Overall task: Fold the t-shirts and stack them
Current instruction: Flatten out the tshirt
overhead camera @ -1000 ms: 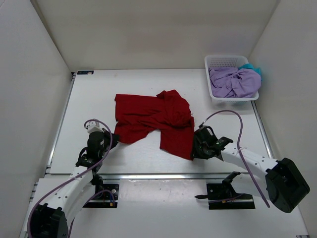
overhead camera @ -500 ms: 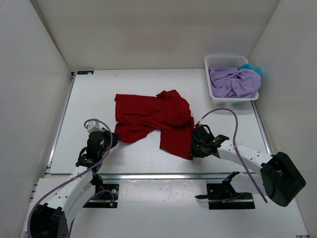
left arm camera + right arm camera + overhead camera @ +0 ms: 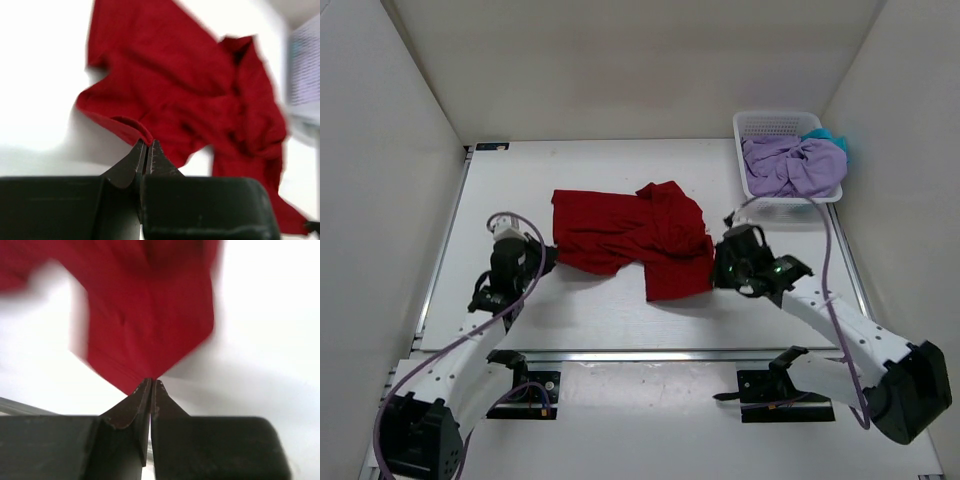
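Note:
A red t-shirt [image 3: 630, 238] lies crumpled in the middle of the table. My left gripper [image 3: 546, 260] is shut on the shirt's near left edge; the left wrist view shows the red hem [image 3: 131, 126] pinched at the tips of my left gripper [image 3: 147, 144]. My right gripper [image 3: 718, 268] is shut on the shirt's near right corner, and in the right wrist view the red cloth [image 3: 150, 325] hangs stretched from the tips of my right gripper [image 3: 152, 382]. A lavender t-shirt [image 3: 790, 166] and a bit of a teal t-shirt [image 3: 828, 138] lie in the basket.
A white mesh basket [image 3: 770, 124] stands at the table's back right corner. White walls close in the left, back and right sides. The arms' cables loop over the table near each wrist.
The right gripper has shut on the shirt's near right corner and pulled it up and back, away from the front edge. The left gripper has drawn its edge slightly up and back.

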